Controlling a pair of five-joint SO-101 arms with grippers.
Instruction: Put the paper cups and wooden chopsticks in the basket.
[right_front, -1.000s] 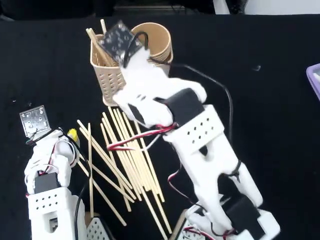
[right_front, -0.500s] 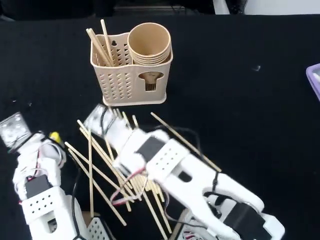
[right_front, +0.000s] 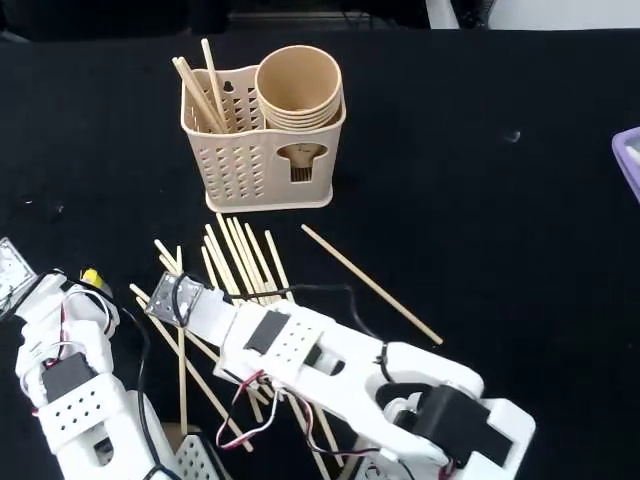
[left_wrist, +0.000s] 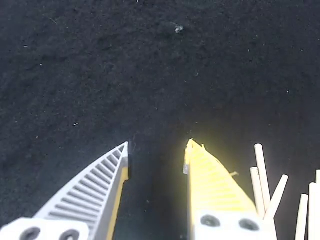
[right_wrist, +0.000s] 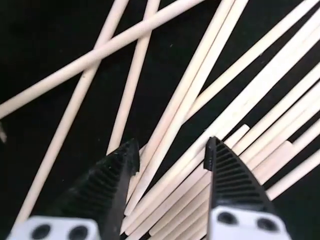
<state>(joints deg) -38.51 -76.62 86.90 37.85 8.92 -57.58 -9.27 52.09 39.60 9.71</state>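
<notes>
The right gripper (right_wrist: 172, 150) hung with jaws apart directly over the loose chopsticks (right_front: 245, 262) near the front edge of the tabletop (right_front: 500, 200). The sticks ran slantwise through its gap, pointing toward the basket (right_front: 240, 165) near the back edge. The left gripper (left_wrist: 157, 150), also parted, sat beside their ends. The cups (right_front: 298, 85) stood in the basket.

Light: bright, even, from overhead. Black table cloth (right_front: 520, 220): soaks it up, and cast shadows are barely readable on it. White right arm housing (right_front: 330, 360): brightest item, close to glare on its top faces. Basket (right_front: 250, 165): evenly lit, holes dark. Under the left gripper (left_wrist: 157, 145): a darker band of shadow on the cloth between its parted fingers; lint (left_wrist: 178, 29) ahead of the tips glints. Ahead of the right gripper (right_wrist: 173, 144): chopsticks (right_wrist: 80, 64) pale and bright, with thin dark edges where they overlap.
</notes>
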